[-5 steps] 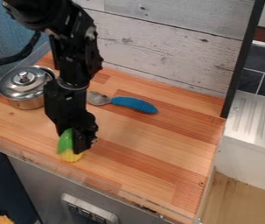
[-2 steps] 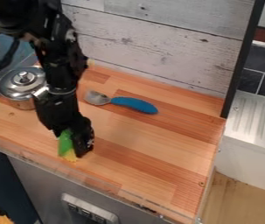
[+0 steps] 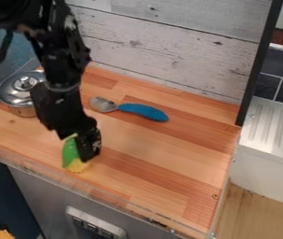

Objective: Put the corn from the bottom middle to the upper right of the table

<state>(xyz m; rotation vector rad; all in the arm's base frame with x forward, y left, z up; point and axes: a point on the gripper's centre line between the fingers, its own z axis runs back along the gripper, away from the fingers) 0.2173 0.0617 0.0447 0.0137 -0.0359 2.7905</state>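
camera view: one hand [image 3: 86, 154] at one corn [image 3: 70, 153], one spoon [image 3: 144, 111], one pot [image 3: 17, 95].

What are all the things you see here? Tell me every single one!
corn: 1, yellow with green, front left of the table
pot with lid: 1, silver, left side of the table
spoon: 1, blue handle and silver end, toward the back
table: 1, light and reddish brown wood, middle
wall boards: whitish gray, behind the table
dish rack or sink edge: 1, white, right side
robot arm: 1, black, from the upper left
jaws: 1 pair, black, at the corn
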